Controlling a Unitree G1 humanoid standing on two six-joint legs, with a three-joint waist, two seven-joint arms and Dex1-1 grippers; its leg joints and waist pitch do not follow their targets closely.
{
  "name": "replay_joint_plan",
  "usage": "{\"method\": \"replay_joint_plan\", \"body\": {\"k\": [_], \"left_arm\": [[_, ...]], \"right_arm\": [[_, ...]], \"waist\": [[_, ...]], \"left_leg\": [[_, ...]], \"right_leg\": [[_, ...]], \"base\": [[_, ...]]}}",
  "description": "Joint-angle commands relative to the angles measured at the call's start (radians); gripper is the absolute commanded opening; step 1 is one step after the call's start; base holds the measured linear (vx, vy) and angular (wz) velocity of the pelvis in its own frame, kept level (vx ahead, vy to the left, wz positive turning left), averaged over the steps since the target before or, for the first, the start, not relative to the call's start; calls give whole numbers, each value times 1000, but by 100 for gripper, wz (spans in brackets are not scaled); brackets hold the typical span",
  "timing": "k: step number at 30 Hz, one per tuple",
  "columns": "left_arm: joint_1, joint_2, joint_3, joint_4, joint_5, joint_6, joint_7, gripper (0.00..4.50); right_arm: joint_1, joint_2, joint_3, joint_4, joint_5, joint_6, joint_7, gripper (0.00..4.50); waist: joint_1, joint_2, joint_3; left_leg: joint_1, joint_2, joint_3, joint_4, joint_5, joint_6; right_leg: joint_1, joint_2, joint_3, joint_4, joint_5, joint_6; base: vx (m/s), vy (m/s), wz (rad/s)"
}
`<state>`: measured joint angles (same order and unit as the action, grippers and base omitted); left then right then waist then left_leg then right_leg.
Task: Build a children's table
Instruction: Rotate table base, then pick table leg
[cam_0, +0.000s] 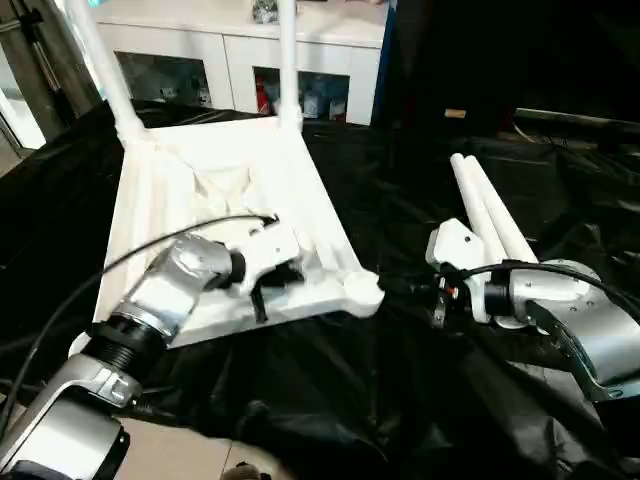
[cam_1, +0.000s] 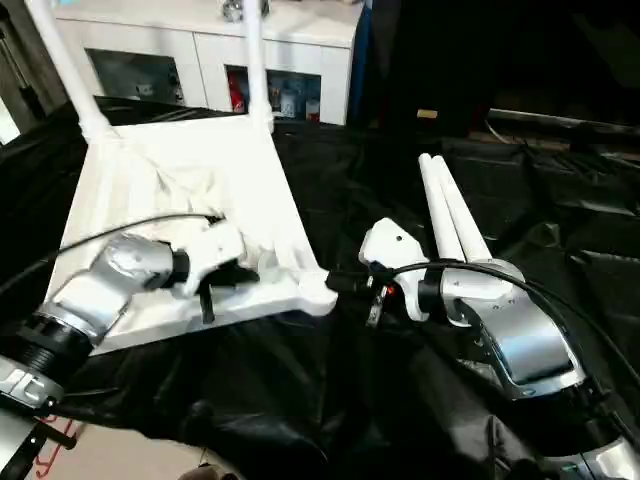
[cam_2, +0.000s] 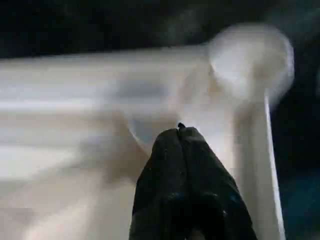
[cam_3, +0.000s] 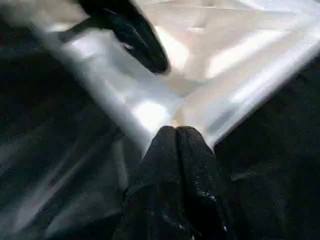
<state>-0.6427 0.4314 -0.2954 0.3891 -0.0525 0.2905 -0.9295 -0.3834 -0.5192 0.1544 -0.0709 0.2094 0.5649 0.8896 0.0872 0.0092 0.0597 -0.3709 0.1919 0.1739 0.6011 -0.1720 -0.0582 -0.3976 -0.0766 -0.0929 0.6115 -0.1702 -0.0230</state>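
Note:
The children's table lies upside down on a black cloth, its ribbed white underside (cam_0: 225, 185) facing up. Two white legs (cam_0: 288, 60) (cam_0: 100, 60) stand upright in the far corner sockets. Two loose legs (cam_0: 490, 210) lie side by side on the cloth to the right. My left gripper (cam_0: 264, 290) is shut and moves just above the underside close to the near edge, holding nothing. The right gripper (cam_0: 395, 287) is also shut, with its tip moving in the air near the rounded near right corner socket (cam_0: 362, 292). In the right wrist view the left gripper's black fingers (cam_3: 135, 37) show over the table's corner.
A white cabinet (cam_0: 240, 50) with glass doors stands behind the table. The black cloth (cam_0: 330, 390) covers the work surface and hangs wrinkled over the near edge. Dark equipment (cam_0: 570, 125) sits at the back right.

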Motion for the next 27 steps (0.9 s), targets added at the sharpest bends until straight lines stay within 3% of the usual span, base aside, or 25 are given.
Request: {"method": "replay_joint_plan", "body": {"k": [1, 2, 5, 7, 10, 11, 12, 15, 20, 23, 25, 27], "left_arm": [[2, -8, 50, -86, -63, 81, 6, 42], [5, -7, 53, -95, -69, 90, 5, 42], [25, -4, 62, -142, -87, 109, 14, 79], [37, -15, 74, -169, -83, 83, 50, 90], [60, -34, 90, -247, -104, 138, 53, 131], [65, -49, 93, -269, -84, 164, 105, 135], [64, -55, 89, -268, -57, 173, 144, 141], [66, -74, 88, -266, -35, 170, 200, 162], [70, -132, 124, -259, -32, 145, 300, 209], [65, -135, 120, -267, -31, 199, 302, 235], [56, -130, 109, -260, -22, 191, 297, 249], [51, -131, 107, -256, -15, 177, 305, 270]], "right_arm": [[-62, 35, -82, 82, -20, 84, -160, 35], [-71, 43, -91, 96, -27, 91, -183, 37], [-125, 78, -153, 192, -51, 91, -309, 70], [-156, 89, -188, 252, -69, 89, -394, 79], [-189, 94, -221, 318, -88, 146, -475, 120], [-208, 94, -238, 360, -96, 172, -514, 124], [-216, 94, -246, 380, -100, 181, -533, 127], [-242, 92, -268, 438, -105, 170, -572, 148], [-292, 68, -262, 533, -139, 169, -619, 194], [-294, 47, -228, 551, -155, 85, -571, 220], [-304, 59, -258, 566, -122, 82, -562, 233], [-312, 57, -258, 584, -135, 83, -581, 254]], "waist": [[-1, 5, -72], [-2, 7, -73], [-4, 8, -70], [-6, 7, -73], [-6, 4, -74], [-6, -6, -73], [-7, -1, -73], [-8, -4, -72], [-12, -4, -73], [-14, -4, -74], [-16, -2, -74], [-20, -2, -76]], "left_leg": [[15, 38, -16, -70, -246, -8], [17, 38, -16, -71, -243, -16], [17, 31, -12, -69, -255, -24], [18, 33, -13, -70, -241, -31], [16, 32, -11, -70, -223, -31], [17, 33, -8, -69, -216, -24], [15, 32, -9, -68, -210, -25], [13, 27, -7, -66, -217, -19], [12, 27, -8, -64, -205, -18], [11, 26, -6, -62, -216, -10], [10, 25, -7, -62, -209, 4], [9, 26, -8, -61, -200, 4]], "right_leg": [[47, -71, 54, -80, -266, -199], [45, -73, 55, -75, -265, -204], [45, -68, 55, -83, -304, -176], [45, -67, 55, -80, -281, -171], [49, -67, 55, -76, -262, -176], [47, -65, 56, -79, -258, -178], [49, -64, 55, -76, -254, -183], [51, -65, 54, -83, -298, -151], [50, -61, 52, -82, -271, -159], [50, -62, 51, -83, -280, -150], [51, -61, 50, -84, -275, -154], [51, -60, 50, -81, -252, -167]], "base": [[0, 0, 0], [0, 0, 0], [0, 0, 0], [0, 0, 0], [0, 0, 0], [0, 0, 0], [0, 0, 0], [0, 0, 0], [0, 0, 0], [0, 0, 0], [0, 0, 0], [0, 0, 0]]}}
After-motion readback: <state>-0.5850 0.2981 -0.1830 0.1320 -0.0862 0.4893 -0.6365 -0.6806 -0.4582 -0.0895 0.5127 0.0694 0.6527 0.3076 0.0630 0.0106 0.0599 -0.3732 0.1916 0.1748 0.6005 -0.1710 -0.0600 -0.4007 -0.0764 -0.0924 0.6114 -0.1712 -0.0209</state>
